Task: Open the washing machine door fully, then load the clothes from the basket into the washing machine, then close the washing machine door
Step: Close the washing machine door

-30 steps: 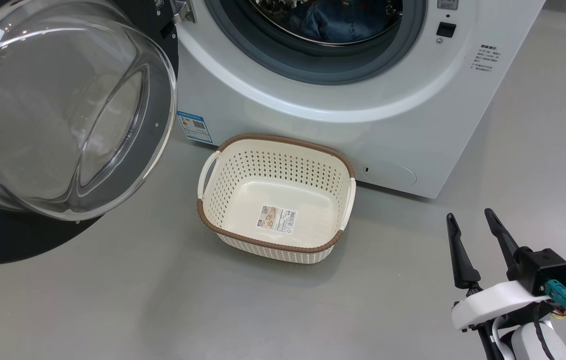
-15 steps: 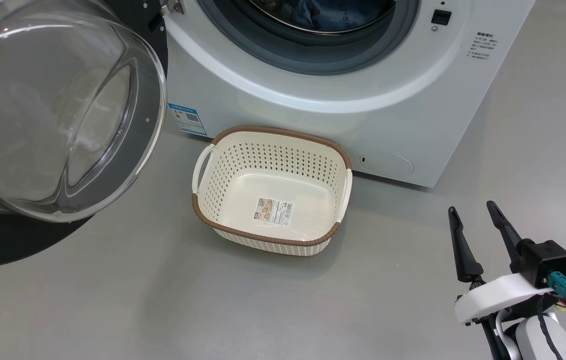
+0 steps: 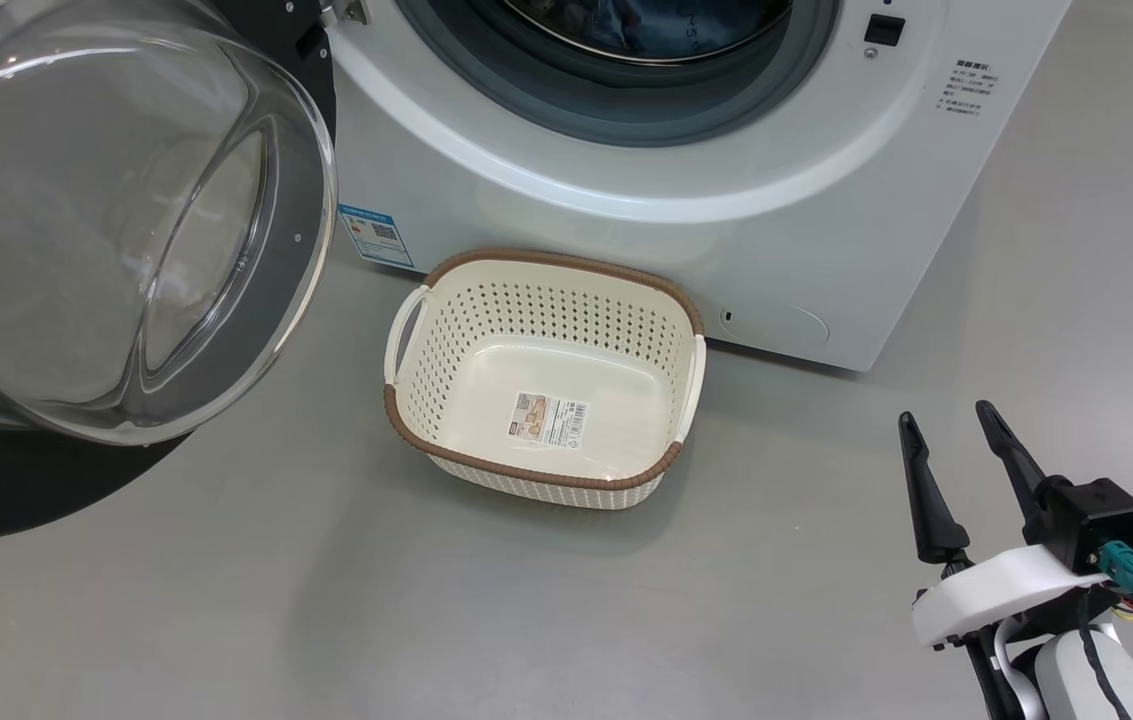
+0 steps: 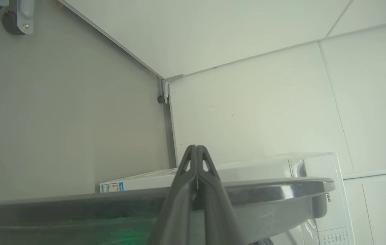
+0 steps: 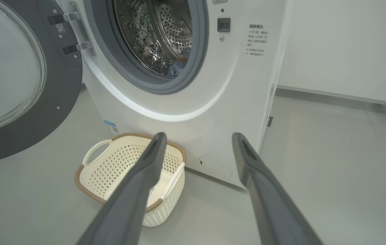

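The basket (image 3: 526, 375) sits empty before the washing machine (image 3: 686, 240), clothes (image 3: 646, 20) inside the machine. The left gripper (image 4: 196, 147), jaws together, is by the open door (image 3: 126, 230), likely to push; the right gripper (image 3: 945, 414) has its jaws apart.

We are shifting our head camera slightly: the washing machine (image 3: 626, 230), the basket (image 3: 546, 262) and the washing machine door (image 3: 26, 490) are all drifting a little up and leftward in the head view together, the camera moving, not the things.

Cream perforated basket (image 3: 566, 315), brown woven-look rim (image 3: 546, 262); white washing machine (image 3: 626, 240), grey seal (image 3: 616, 115); black-ringed washing machine door (image 3: 26, 480); blue clothes (image 3: 646, 20).
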Available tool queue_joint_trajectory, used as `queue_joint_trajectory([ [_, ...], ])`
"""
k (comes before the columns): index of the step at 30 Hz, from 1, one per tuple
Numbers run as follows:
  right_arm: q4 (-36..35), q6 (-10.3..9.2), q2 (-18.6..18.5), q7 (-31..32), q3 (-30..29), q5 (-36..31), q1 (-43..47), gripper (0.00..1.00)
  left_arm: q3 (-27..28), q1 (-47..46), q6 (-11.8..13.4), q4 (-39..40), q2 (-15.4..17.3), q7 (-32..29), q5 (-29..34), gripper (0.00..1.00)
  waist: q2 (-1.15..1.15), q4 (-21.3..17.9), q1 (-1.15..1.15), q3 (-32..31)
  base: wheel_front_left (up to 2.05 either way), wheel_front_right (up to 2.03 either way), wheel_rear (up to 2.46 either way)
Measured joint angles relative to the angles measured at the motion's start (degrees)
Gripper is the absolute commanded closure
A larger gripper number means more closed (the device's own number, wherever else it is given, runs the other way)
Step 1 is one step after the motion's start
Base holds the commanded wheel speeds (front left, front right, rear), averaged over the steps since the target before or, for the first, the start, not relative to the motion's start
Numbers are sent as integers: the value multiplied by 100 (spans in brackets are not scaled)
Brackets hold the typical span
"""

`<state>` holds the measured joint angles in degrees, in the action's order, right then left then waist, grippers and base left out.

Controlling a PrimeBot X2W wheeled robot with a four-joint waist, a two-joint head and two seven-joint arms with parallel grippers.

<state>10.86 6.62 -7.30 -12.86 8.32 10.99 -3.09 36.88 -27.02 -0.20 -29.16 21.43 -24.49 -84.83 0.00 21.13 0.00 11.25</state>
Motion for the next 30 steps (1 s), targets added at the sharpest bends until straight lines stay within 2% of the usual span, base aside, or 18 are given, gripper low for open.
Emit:
queue_joint_trajectory([
  [13,-30,0,1,40,0,57,-2,0,-315,28,-225,-51,77,-900,-310,100,0,87,0,19,0,0,0],
  [20,-32,1,9,40,5,63,-13,0,-516,124,-303,12,-54,-1541,-527,100,0,135,0,11,0,0,0],
  [30,-20,4,63,38,0,167,-14,0,-561,214,-482,327,-240,-2469,-1204,100,0,204,0,-32,0,0,0],
])
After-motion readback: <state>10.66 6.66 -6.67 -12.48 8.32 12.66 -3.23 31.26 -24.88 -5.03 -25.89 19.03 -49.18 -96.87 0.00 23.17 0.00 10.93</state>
